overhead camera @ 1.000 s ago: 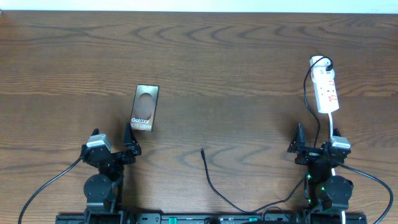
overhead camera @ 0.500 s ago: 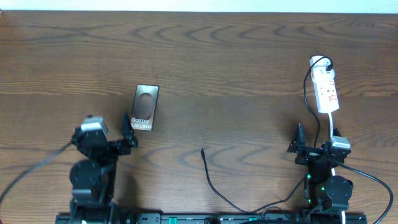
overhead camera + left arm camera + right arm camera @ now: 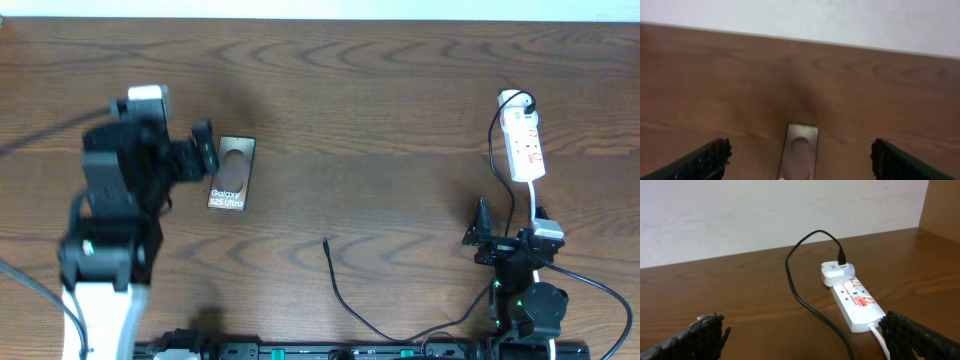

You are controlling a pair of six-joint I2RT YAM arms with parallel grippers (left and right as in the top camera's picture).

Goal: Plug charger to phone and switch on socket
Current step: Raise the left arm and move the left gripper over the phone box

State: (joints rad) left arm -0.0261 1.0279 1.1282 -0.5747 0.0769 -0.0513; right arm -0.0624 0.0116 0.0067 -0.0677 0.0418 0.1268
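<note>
At left wrist view's bottom edge, phone [image 3: 801, 152] near end cut off.

The phone [image 3: 232, 185] lies left on the counter [image 3: 380, 120], the socket [image 3: 526, 148] far right. The charger [image 3: 329, 255] lies between them, nearer the front.

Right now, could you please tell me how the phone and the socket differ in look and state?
The phone is dark with white lettering; the socket is white with red marks. The socket carries a white adapter with the charger cable in it; the phone has nothing plugged in, and the charger's tip lies apart from it. Both lie flat on the table.
</note>
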